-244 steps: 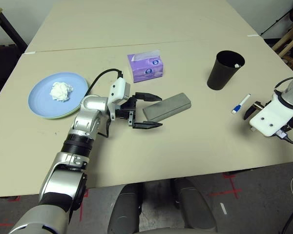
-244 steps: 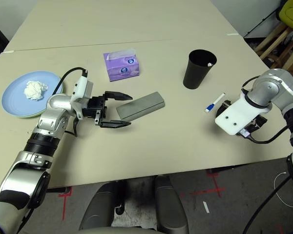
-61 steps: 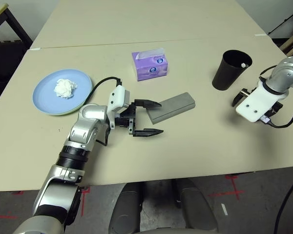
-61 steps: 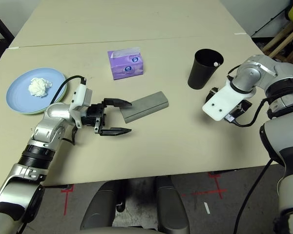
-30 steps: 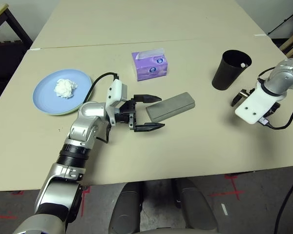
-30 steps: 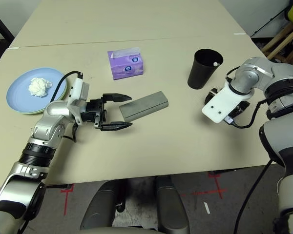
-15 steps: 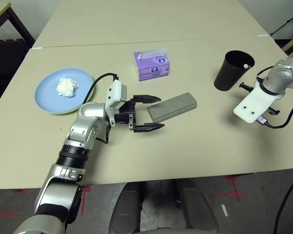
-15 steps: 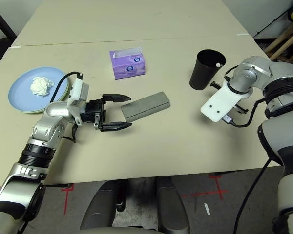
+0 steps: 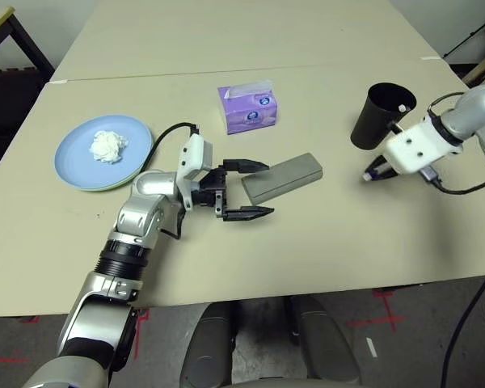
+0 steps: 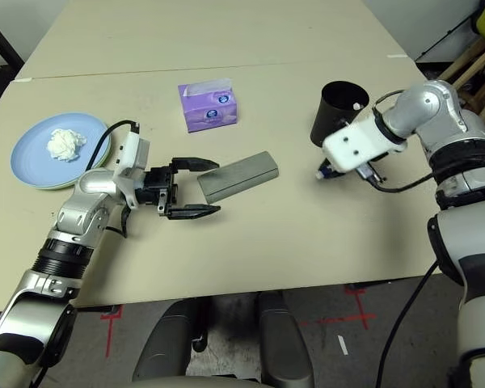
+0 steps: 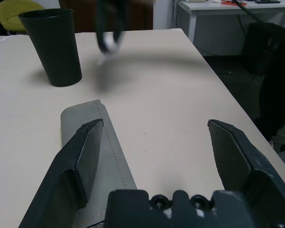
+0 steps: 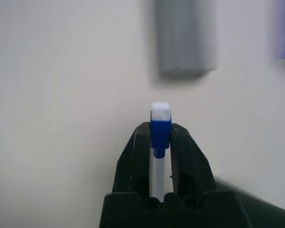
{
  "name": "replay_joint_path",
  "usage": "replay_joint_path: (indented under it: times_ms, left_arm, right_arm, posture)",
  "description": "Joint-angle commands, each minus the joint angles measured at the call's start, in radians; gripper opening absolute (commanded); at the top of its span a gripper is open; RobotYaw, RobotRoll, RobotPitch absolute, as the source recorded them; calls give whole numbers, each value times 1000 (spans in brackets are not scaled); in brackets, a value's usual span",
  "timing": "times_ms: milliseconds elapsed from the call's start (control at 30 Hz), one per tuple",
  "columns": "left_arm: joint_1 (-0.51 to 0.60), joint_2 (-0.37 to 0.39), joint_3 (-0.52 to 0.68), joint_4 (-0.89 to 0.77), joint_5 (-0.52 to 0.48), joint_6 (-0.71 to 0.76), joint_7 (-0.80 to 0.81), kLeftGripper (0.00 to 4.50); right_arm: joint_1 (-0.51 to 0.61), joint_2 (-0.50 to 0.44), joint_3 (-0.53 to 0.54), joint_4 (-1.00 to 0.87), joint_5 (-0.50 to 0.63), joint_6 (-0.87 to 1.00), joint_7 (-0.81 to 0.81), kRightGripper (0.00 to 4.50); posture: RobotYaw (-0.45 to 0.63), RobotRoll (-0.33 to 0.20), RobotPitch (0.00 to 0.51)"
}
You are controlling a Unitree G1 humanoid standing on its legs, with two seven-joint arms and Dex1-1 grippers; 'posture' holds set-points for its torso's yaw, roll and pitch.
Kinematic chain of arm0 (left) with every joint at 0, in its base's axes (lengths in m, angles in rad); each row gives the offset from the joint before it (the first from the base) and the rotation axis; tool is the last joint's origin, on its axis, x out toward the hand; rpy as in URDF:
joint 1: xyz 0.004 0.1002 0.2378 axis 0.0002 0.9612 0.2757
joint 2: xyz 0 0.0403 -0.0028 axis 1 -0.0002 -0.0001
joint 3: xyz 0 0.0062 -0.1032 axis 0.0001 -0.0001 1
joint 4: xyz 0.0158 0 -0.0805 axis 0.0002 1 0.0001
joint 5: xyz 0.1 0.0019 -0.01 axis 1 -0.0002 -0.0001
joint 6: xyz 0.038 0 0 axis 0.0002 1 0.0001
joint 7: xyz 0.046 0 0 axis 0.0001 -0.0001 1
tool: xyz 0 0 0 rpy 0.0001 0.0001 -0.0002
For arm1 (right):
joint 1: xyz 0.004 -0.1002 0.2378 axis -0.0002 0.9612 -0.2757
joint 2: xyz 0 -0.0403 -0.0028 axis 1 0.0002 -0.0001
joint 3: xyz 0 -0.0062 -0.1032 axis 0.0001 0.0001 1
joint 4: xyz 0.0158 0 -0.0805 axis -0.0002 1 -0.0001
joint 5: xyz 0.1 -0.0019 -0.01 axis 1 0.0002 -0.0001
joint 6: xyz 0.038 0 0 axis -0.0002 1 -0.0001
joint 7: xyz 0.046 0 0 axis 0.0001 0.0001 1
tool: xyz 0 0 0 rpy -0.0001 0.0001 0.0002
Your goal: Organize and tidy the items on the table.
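1. Compared with a second ago, I see the right end effector lifted off the surface and turned leftward; it now hangs just beside the black cup, on the side nearer me.
2. A second ago its fingers were wide apart; now they are clamped on the marker, whose blue tip pokes out at.
3. The left end effector has not moved: its fingers stay spread wide, level, straddling the near end of the grey case without gripping it.
4. The case, the purple tissue box and the blue plate with the white tissue wad lie where they did before.
5. The right wrist view shows the marker held lengthwise between the fingers, blue section and white end outward, with the case blurred beyond.
6. The left wrist view shows one finger over the case's edge, the other well clear over bare surface.
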Motion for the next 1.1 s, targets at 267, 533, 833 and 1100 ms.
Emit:
replay_joint_path:
  times_ms: [267, 533, 833, 1100]
  left_arm:
    - [-9, -1, -8, 20, 7, -16, -17, 4500]
    - [-18, 8, -7, 38, 7, -16, -30, 4500]
    - [-44, -2, -12, 72, 13, -29, -39, 4500]
    - [-51, -6, -13, 86, 14, -37, -44, 4500]
  right_arm:
    - [354, 72, -460, -443, 340, 638, -396, 423]
    - [563, 368, -645, -772, 350, 534, -821, 423]
    - [612, 473, -713, -844, 212, 439, -1166, 423]
    - [626, 552, -704, -852, 122, 409, -1364, 423]
  posture:
    - [19, 0, 189]
    - [-5, 0, 191]
    - [-20, 0, 185]
    - [-21, 0, 185]
